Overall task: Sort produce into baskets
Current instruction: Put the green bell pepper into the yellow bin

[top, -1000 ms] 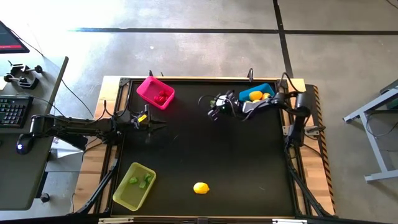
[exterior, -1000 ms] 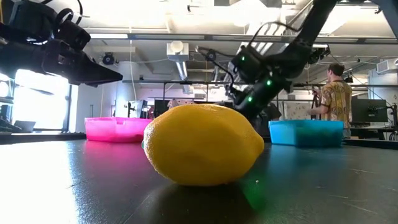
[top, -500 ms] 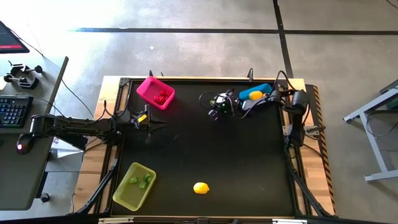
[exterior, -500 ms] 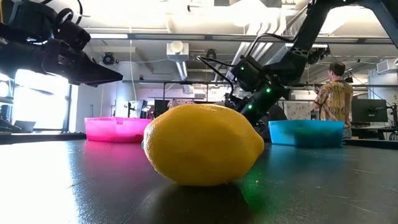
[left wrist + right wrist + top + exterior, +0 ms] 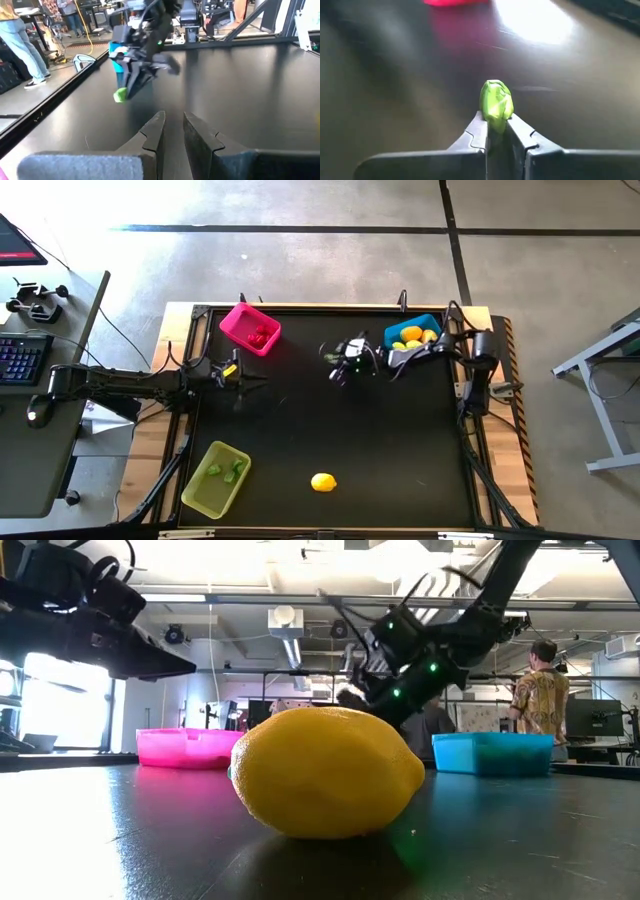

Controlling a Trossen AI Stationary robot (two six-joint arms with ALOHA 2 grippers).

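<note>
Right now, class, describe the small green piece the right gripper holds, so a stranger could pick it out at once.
Start at the blue basket at the table's far right corner. Just left of it, over bare black table, is the right gripper, shut on the small green piece. It is the only produce held off the table, unlike the green pieces lying in the yellow-green basket and the lemon alone on the tabletop.

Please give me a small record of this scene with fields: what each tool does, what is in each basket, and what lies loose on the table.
right tool: shut on a small green piece, above the table's middle, beside the blue basket
left tool: nearly shut, empty, waits at the table's left edge
pink basket: red pieces
blue basket: yellow and orange pieces
yellow-green basket: green pieces
loose on table: one lemon, near the front edge
</note>
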